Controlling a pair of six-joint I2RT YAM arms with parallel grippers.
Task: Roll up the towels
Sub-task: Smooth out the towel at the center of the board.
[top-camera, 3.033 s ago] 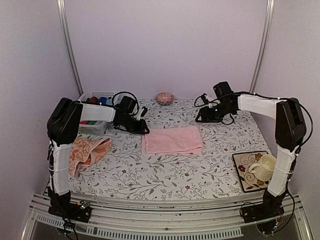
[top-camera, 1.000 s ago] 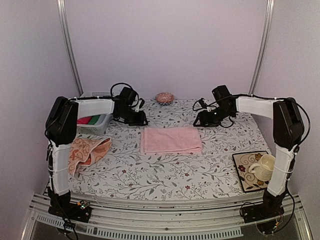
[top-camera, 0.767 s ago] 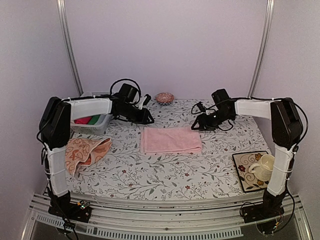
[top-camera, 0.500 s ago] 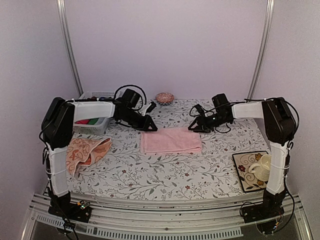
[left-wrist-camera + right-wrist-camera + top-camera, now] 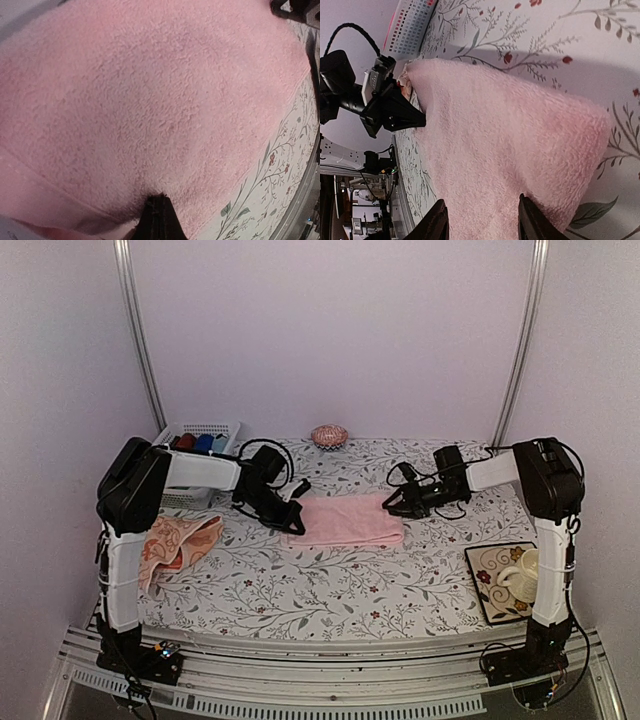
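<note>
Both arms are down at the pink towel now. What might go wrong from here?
The left gripper seems to press on top of the pink towel, not under its edge, so it may only drag it. The right gripper is open over the opposite edge; a one-sided hold would likely roll it crooked.

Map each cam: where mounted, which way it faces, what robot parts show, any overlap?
Top external: fixed above and behind the arm bases, looking down over the table; both arms show, flanking the pink towel.
Left wrist: on the left arm, facing the towel close up; two dark fingers show at the bottom edge, shut together.
Right wrist: on the right arm, low at the towel's right end, facing the left gripper; its two fingers show, apart.
Shared: all see the towel; top and right wrist both show the left gripper.
</note>
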